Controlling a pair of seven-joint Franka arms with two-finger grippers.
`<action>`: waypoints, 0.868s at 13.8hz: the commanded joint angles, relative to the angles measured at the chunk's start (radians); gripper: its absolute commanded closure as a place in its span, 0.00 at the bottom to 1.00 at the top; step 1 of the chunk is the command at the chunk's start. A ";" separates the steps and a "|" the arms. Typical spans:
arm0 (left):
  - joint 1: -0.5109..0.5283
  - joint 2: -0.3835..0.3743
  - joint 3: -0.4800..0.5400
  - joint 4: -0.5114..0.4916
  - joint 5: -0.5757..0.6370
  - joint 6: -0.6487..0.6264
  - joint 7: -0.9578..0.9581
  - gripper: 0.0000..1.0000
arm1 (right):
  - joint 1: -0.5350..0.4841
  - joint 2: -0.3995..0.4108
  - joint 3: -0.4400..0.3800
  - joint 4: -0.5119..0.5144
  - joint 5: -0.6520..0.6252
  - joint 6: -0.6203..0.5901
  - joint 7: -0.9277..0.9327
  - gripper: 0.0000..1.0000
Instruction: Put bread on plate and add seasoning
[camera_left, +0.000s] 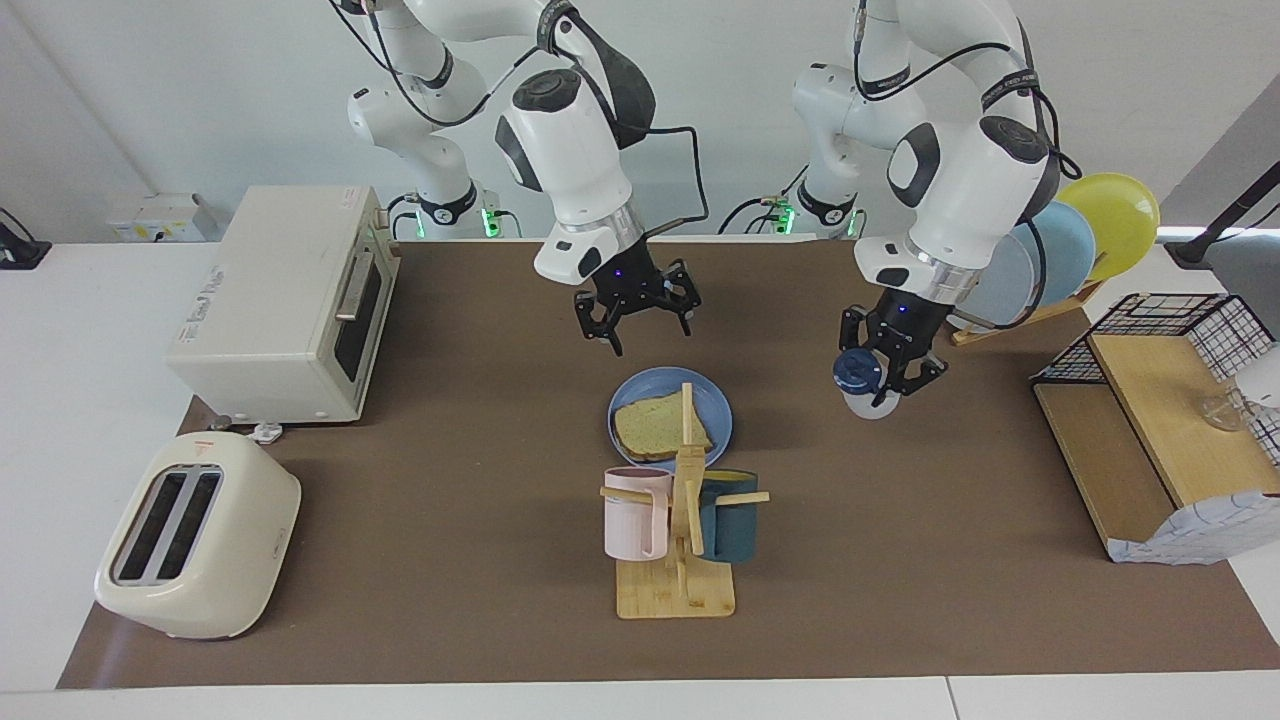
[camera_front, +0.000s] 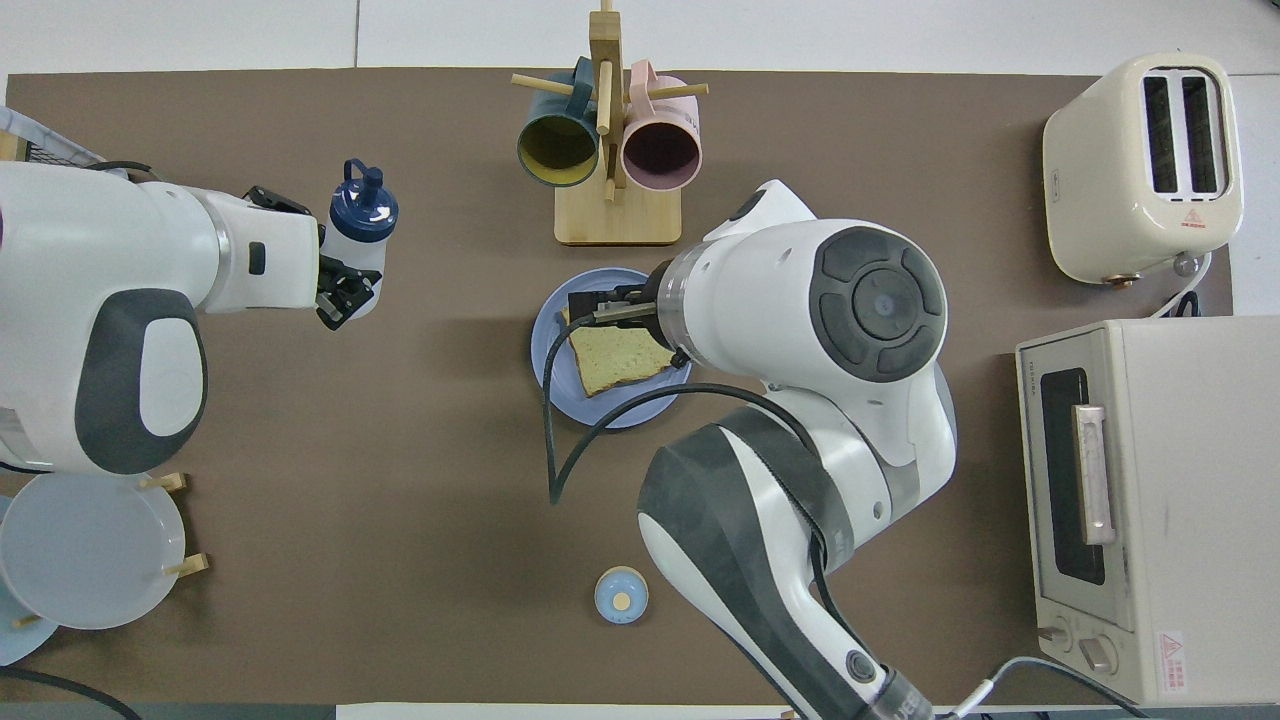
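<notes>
Your bread (camera_left: 660, 428) lies flat on the plate (camera_left: 718, 398), mid-mat, just on the robots' side of the mug rack (camera_left: 678, 540), so step one looks done. The right gripper (camera_left: 637, 322) hangs empty above the plate w/ fingers spread wide; prob. clear of the toast so the other arm can come in.

The left gripper (camera_left: 893, 366) is clamped on the seasoning (camera_left: 862, 382), carried in the air over bare mat between the plate and the plate rack (camera_left: 1040, 250) toward the left arm's end. Bottle's tilted, navy cap (camera_front: 364, 208) on. Judging by that, sprinkling comes next; you'd need it over the toast and tipped.

Writing: red warning triangle on the toaster (camera_left: 195, 535); print on the oven (camera_left: 290, 300) top and a red-white sticker at its corner, too small to read.
</notes>
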 joint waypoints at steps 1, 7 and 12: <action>-0.051 -0.072 -0.001 -0.039 0.007 -0.084 0.093 1.00 | -0.006 0.012 0.008 0.053 0.033 -0.043 0.105 0.00; -0.136 -0.110 -0.001 -0.047 0.004 -0.235 0.201 1.00 | -0.009 -0.059 0.007 0.061 0.172 -0.089 0.160 0.04; -0.138 -0.124 -0.005 -0.056 0.003 -0.307 0.245 1.00 | 0.017 -0.088 0.014 0.070 0.185 -0.103 0.254 0.39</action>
